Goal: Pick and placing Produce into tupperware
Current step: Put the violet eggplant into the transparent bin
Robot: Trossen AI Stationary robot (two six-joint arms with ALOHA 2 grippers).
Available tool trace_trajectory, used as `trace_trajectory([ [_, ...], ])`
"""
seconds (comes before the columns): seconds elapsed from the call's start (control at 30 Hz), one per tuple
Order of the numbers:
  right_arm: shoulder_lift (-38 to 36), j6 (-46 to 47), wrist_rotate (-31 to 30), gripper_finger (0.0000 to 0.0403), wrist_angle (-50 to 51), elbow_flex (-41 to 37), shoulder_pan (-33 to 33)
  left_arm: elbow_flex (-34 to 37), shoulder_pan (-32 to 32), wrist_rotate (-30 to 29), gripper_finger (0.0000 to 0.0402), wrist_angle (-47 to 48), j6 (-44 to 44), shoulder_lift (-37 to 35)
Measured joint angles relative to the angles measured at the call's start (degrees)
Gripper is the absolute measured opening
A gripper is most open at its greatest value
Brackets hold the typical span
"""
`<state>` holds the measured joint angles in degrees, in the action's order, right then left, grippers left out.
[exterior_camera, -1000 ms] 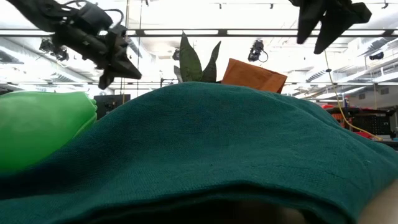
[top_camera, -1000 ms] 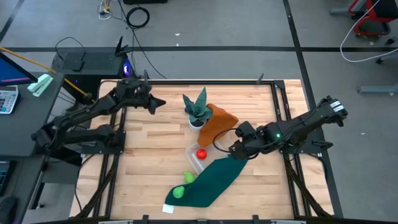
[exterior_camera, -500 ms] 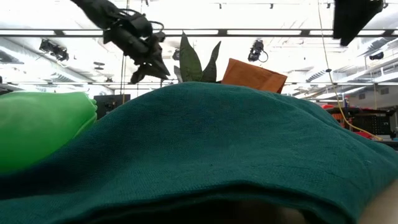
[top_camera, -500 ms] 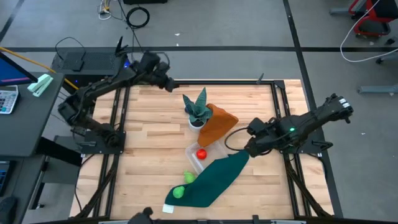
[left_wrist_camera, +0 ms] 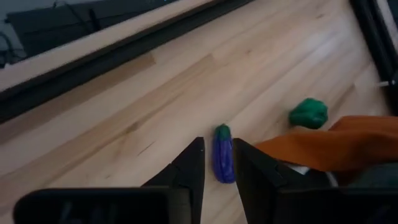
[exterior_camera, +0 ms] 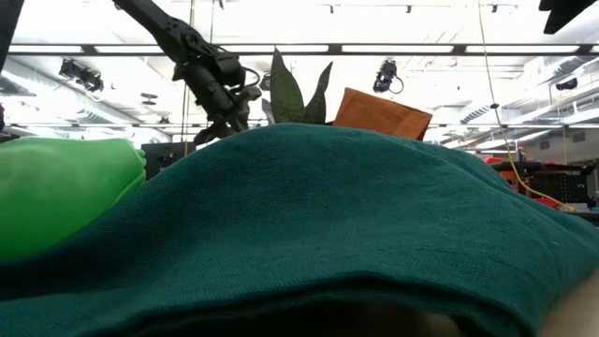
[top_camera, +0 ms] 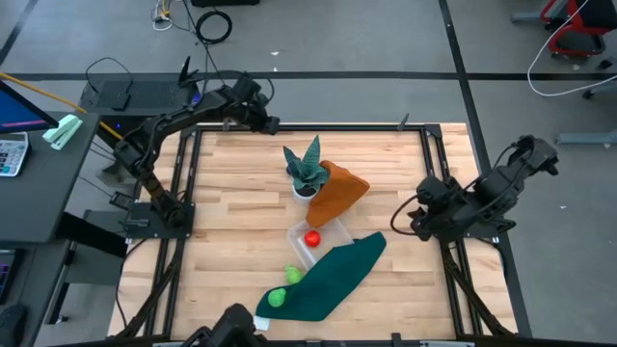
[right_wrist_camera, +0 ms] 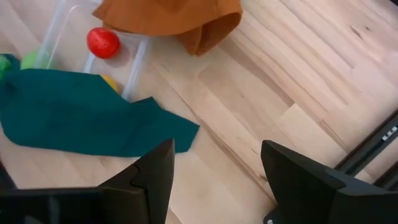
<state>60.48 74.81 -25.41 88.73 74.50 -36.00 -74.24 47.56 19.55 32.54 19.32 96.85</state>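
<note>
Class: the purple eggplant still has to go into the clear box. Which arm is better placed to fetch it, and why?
The left. Its wrist view shows the purple eggplant just beyond the left claw. The right claw is open near the table's right edge.

From above I have clear wood across the table's [top_camera: 222, 207] left half and along its right edge. The middle is crowded: the plant [top_camera: 306, 169] and orange cloth [top_camera: 337, 191] stand just behind the tupperware [top_camera: 313, 241], and the green cloth [top_camera: 328, 280] drapes its front, blocking my low view.
</note>
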Motion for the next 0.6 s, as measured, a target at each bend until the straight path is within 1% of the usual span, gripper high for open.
trace_trajectory([
  [0.23,-0.4,-1.6,-0.2,0.0202,1.4,0.0,-0.6,0.0,-4.3,0.9,0.0091,-5.7,2.8,0.3],
  [0.37,-0.3,-1.0,-2.2,0.0202,1.3,0.0,-0.6,0.0,-4.9,1.3,0.0103,-4.6,5.6,2.2],
  [0.47,-0.3,0.9,-2.4,0.0202,1.3,0.0,-0.5,0.0,-4.4,1.4,0.0124,-2.5,5.2,3.6],
  [0.6,-0.3,4.9,-2.4,0.0202,1.3,0.0,-0.5,0.0,-3.6,3.0,0.0175,-1.2,5.1,5.7],
])
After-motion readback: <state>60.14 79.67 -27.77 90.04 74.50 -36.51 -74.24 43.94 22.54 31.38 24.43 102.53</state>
